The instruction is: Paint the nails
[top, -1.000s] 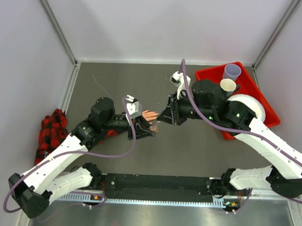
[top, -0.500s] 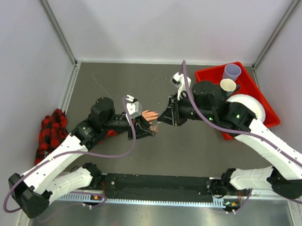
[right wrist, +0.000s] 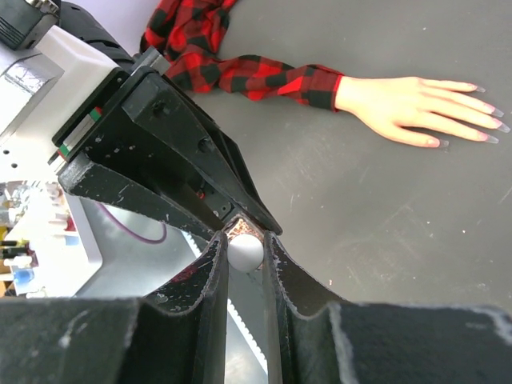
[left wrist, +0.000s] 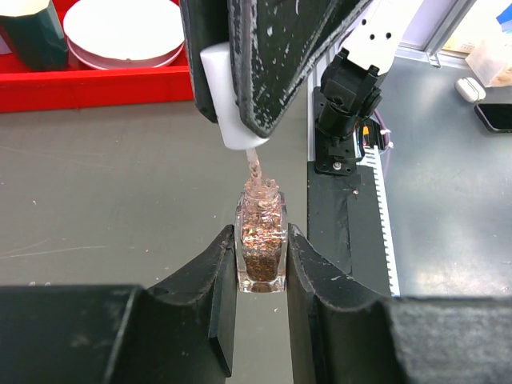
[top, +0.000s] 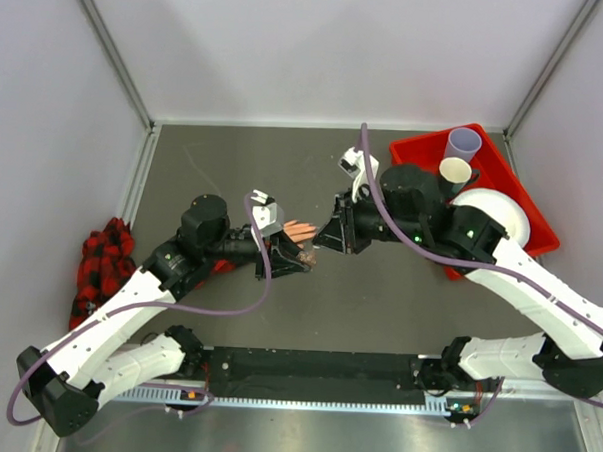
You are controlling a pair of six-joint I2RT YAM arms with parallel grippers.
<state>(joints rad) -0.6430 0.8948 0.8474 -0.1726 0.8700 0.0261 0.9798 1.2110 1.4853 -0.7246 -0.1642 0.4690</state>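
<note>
The right arm has hardly moved since the earlier frames; nothing else is seen to have changed. The left gripper is clamped on a small glitter polish bottle, held upright. The right gripper is pinched on the white brush cap, with the brush reaching the bottle neck. The mannequin hand is laid flat on the table, fingers slightly spread. The nails are at its fingertips, apart from the brush.

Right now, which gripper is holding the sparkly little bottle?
The left gripper: the glitter bottle stands clamped between its fingers. The right gripper pinches only the white brush cap above it.
</note>
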